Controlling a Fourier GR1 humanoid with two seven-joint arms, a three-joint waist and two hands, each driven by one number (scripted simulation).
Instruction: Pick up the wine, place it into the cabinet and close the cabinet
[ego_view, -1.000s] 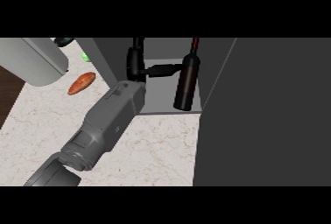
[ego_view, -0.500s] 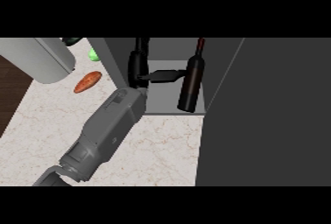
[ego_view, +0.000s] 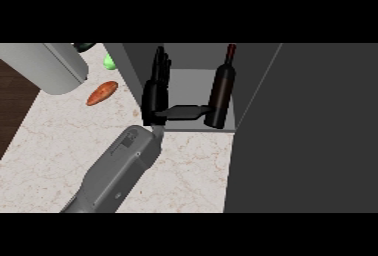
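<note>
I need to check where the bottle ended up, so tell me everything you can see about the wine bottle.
The wine bottle is dark, nearly black, with a dark red cap on a slim neck. It stands upright inside the open cabinet, on its pale floor toward the right wall. The hand has straight fingers beside it to the left, and its thumb reaches across to the bottle's lower body. Whether the thumb touches it cannot be told. A dark brownish label shows.

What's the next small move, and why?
Probably pull the hand back out of the cabinet. The wine stands upright inside, the fingers are straight, only the thumb is near it, and the door can't close past the arm.
</note>
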